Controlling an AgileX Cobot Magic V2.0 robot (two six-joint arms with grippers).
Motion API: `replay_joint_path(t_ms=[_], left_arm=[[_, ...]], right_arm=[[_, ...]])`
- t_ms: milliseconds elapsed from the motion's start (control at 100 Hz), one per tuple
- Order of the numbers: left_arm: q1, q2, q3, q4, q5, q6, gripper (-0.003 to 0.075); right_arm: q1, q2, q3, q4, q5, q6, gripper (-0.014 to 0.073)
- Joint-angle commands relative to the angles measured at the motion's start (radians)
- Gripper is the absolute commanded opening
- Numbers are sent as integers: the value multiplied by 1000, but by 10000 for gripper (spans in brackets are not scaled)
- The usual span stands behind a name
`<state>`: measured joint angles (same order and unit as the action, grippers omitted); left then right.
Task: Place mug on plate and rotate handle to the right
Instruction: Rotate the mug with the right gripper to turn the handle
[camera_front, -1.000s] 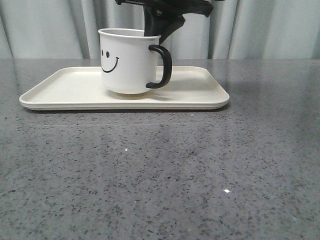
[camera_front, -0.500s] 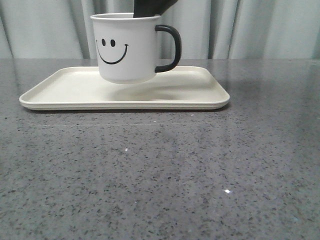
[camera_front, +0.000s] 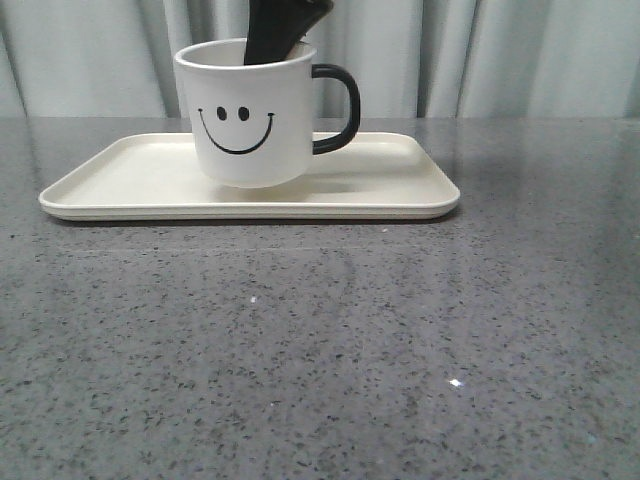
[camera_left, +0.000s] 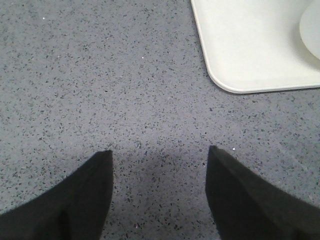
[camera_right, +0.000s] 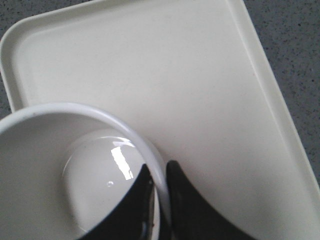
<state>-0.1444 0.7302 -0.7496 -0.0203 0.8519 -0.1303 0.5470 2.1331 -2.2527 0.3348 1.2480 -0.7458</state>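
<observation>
The white mug (camera_front: 250, 115) with its black smiley facing the camera is held just above the cream plate (camera_front: 400, 178), left of the plate's middle and slightly tilted. Its black handle (camera_front: 342, 108) points right. My right gripper (camera_right: 160, 172) reaches down from above and is shut on the mug's rim (camera_right: 150, 150), one finger inside the mug and one outside. Only a dark finger (camera_front: 275, 25) shows above the rim in the front view. My left gripper (camera_left: 160, 155) hangs open over bare table beside a plate corner (camera_left: 240, 70), holding nothing. An edge of the mug (camera_left: 312, 25) shows there.
The grey speckled table (camera_front: 320, 350) stretches in front of the plate. A pale curtain (camera_front: 540, 60) hangs behind it. The plate's right end (camera_right: 210, 100) holds nothing.
The mug was lifted and turned, so the smiley swung to face forward and the handle went further right. It has since come down lower over the plate.
</observation>
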Motion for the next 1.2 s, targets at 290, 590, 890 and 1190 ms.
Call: replay_joint_path(t_ms=[290,590,890,1190], left_arm=[[1,-4,-25,0,-66,-5,409],[1,-4,-25,0,-66,-5,409],[1,-4,-25,0,-66,-5,409],[1,-4,-25,0,-66,-5,409]], right_arm=[[-21,-63,-33,35,58,-35,-64],[-21,-62,-30,42,34,-35,-64],[-21,-55,-29,60,15,-59,-64],[-22,-18,-29,60,12,-60,-64]])
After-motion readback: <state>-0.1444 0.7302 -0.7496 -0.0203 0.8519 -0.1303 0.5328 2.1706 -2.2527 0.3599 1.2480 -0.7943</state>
